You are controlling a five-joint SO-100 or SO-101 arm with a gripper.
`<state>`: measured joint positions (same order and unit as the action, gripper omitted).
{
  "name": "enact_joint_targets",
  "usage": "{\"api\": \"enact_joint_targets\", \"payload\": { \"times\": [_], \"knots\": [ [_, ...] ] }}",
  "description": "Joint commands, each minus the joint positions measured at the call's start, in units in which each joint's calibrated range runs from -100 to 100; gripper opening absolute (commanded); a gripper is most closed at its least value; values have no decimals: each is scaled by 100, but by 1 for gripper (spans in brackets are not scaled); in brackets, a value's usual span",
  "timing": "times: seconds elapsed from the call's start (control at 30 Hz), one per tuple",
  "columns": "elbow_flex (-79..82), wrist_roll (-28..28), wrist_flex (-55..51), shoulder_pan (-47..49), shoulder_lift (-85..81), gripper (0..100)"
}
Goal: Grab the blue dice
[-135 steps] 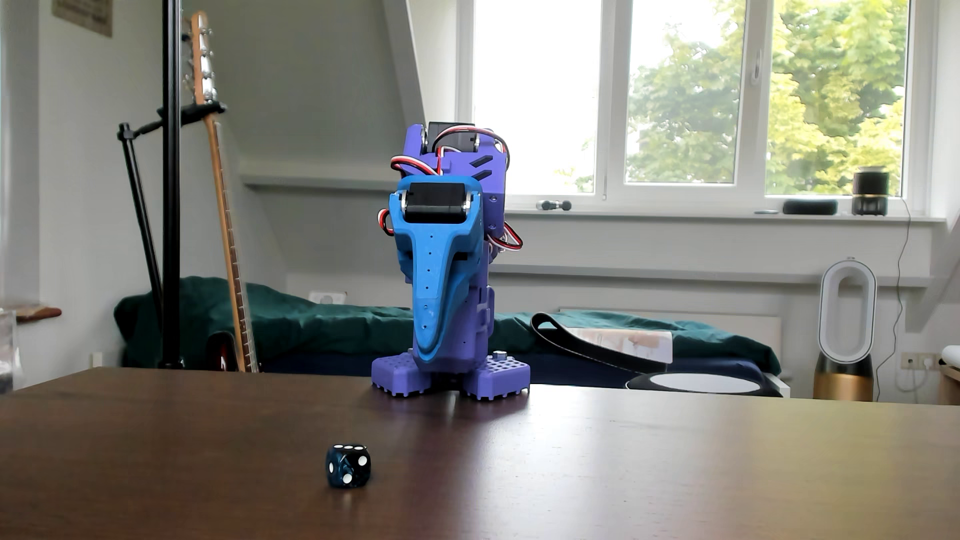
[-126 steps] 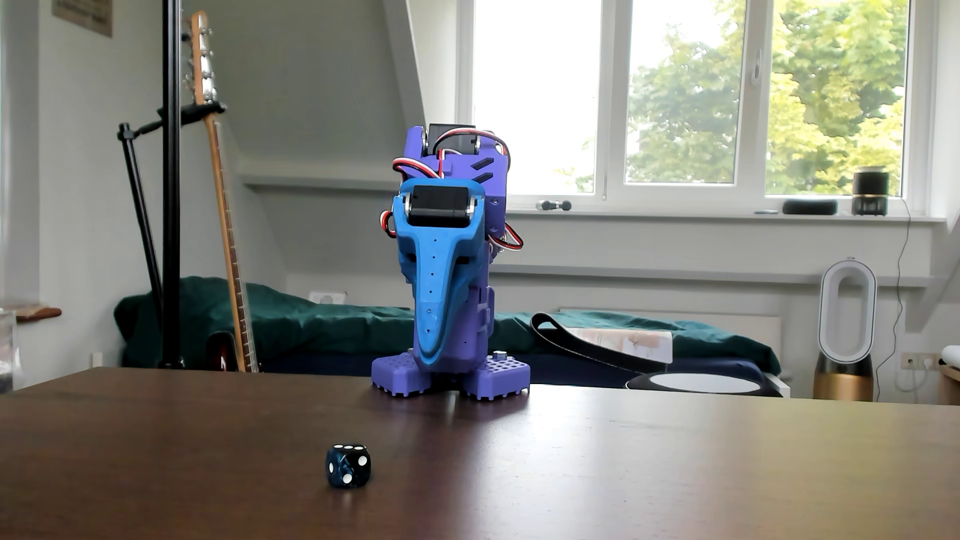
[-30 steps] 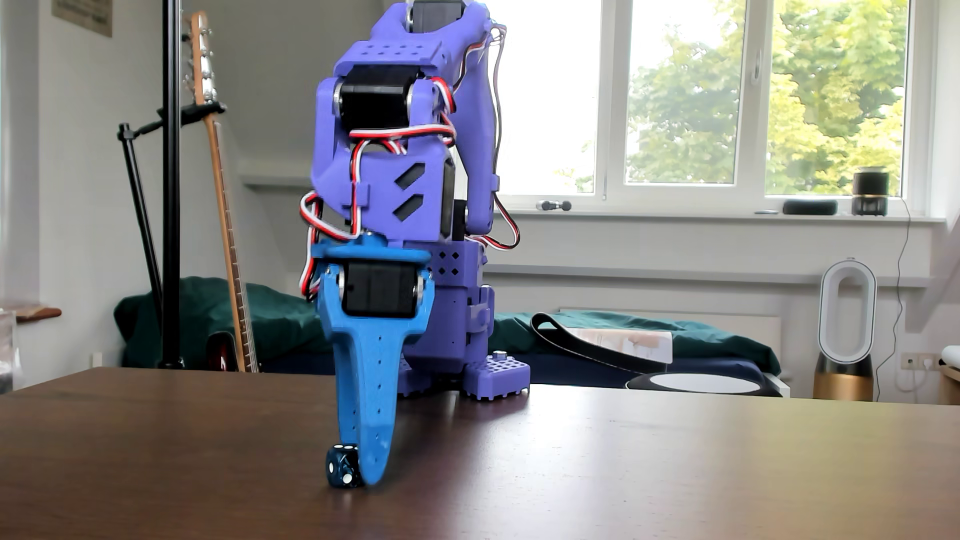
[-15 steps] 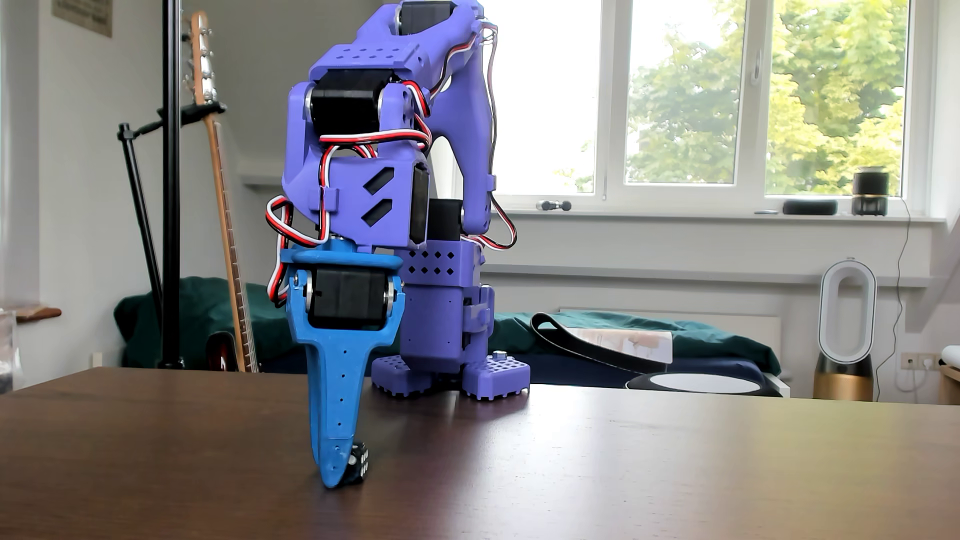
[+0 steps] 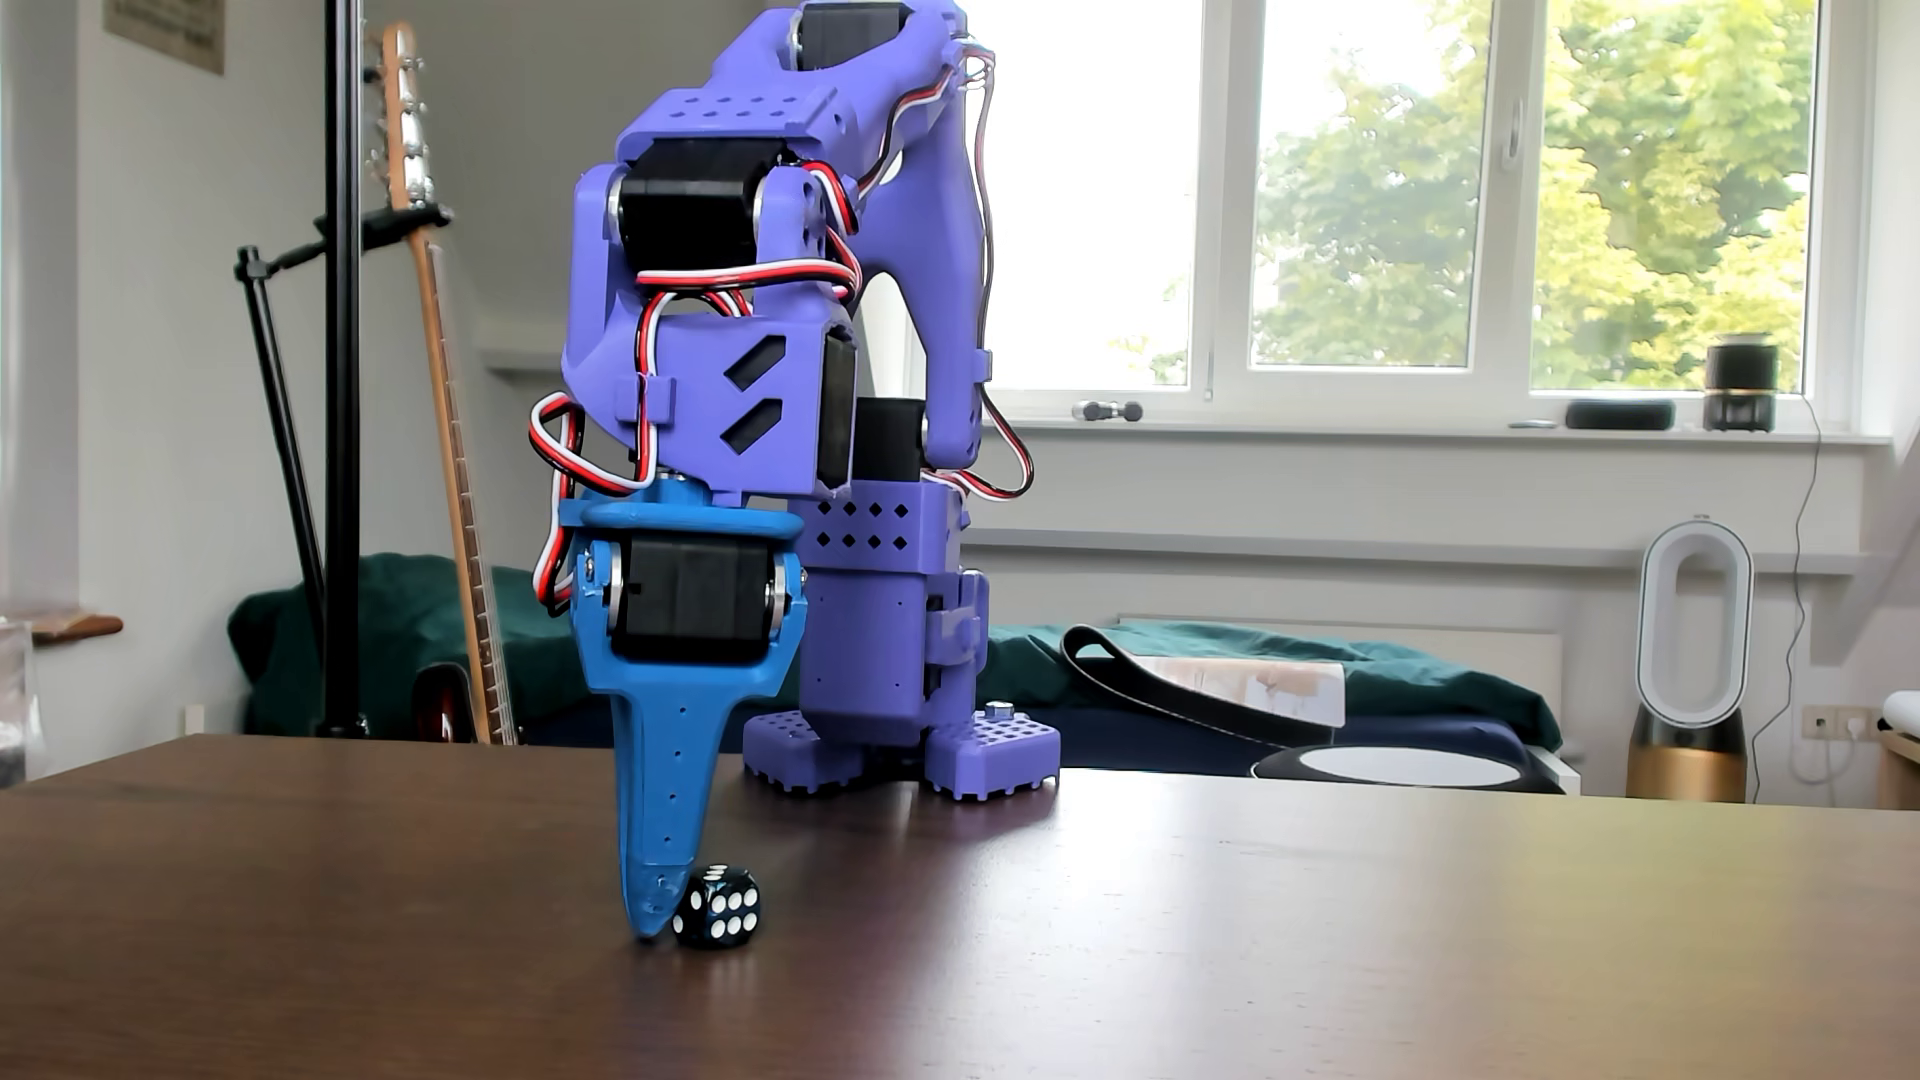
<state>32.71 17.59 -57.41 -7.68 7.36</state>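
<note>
Fingers (image 5: pixel 657 914) of the bright blue gripper are pointing straight down, the visible tip touching the dark wooden worktop (image 5: pixel 1247 935); only one finger is showing, so whether they are spread or closed cannot be told. Just right of that tip, touching or nearly touching it, the blue dice (image 5: pixel 717 907) is resting on the worktop. Behind, the purple arm (image 5: pixel 769 343) is folding over its base (image 5: pixel 894 665).
</note>
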Motion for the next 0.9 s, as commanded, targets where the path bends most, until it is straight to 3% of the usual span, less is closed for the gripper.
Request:
{"api": "enact_joint_targets", "payload": {
  "times": [0.0,0.13,0.87],
  "knots": [
    [-269,-35,-9,-59,-62,10],
    [-251,-35,-18,-18,-62,20],
    [147,-35,-463,48,-547,20]
  ]
}}
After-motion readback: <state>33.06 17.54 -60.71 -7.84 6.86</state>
